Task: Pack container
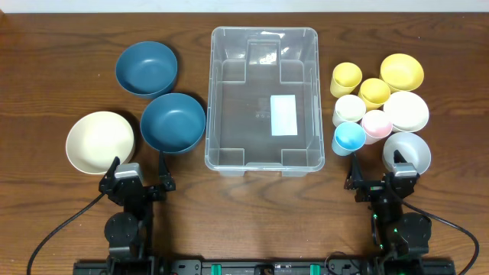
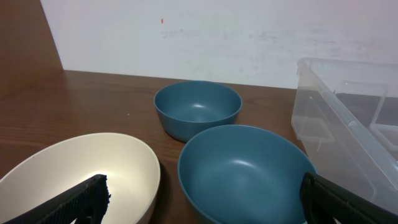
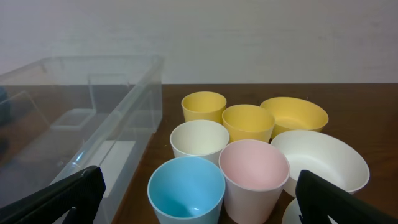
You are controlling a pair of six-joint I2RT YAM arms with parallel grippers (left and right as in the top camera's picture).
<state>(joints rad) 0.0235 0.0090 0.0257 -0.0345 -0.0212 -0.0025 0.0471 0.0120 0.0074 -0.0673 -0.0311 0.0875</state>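
The clear plastic container (image 1: 244,114) stands in the middle of the table and holds nothing but a white label (image 1: 284,114) on its floor. My left gripper (image 1: 139,162) sits open near the front edge, just short of a cream bowl (image 1: 100,142) and a dark blue bowl (image 1: 173,122). In the left wrist view the gripper (image 2: 205,186) has wide-spread fingers and nothing between them. My right gripper (image 1: 376,164) is open too, in front of a light blue cup (image 1: 350,137). The right wrist view shows that gripper (image 3: 200,180) empty, with the blue cup (image 3: 186,186) and a pink cup (image 3: 254,168) just beyond it.
A second dark blue bowl (image 1: 146,68) sits at the back left. Right of the container cluster two yellow cups (image 1: 346,77) (image 1: 374,92), a yellow bowl (image 1: 402,71), a white cup (image 1: 349,109), a white bowl (image 1: 406,110) and a pale grey bowl (image 1: 406,150).
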